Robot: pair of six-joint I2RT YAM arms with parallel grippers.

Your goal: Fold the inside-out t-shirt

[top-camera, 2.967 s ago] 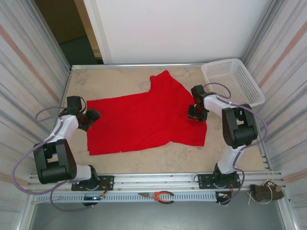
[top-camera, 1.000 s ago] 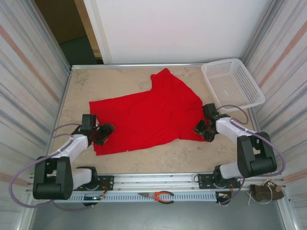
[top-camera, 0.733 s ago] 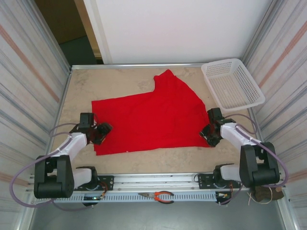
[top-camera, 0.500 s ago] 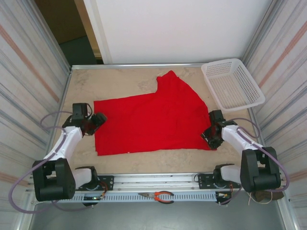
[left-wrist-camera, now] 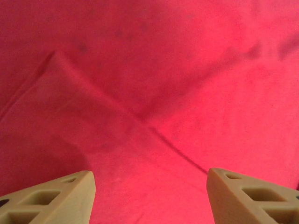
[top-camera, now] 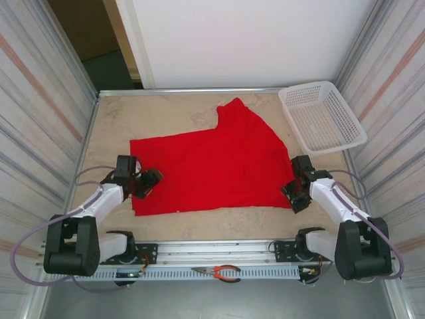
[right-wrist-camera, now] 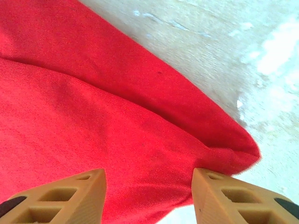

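right tool (top-camera: pixel 297 196) had just widened, empty, off the lower-right corner of the inside-out t-shirt (top-camera: pixel 212 166); left tool (top-camera: pixel 147 183) was open, empty, over its lower-left hem. shirt had been dragged flatter, lay folded in half lengthwise on the counter (top-camera: pixel 153 113), so folding could go on. right wrist view resolved a doubled edge at that corner; top view was too coarse.

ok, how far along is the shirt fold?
Done: the bright red cloth t-shirt lies folded in half lengthwise on the beige table, plain red side up. In hand: the left gripper is over its left edge and the right gripper over its near right corner, jaws open, gripping nothing. Left: the rest of the folds; only the first looks made yet.
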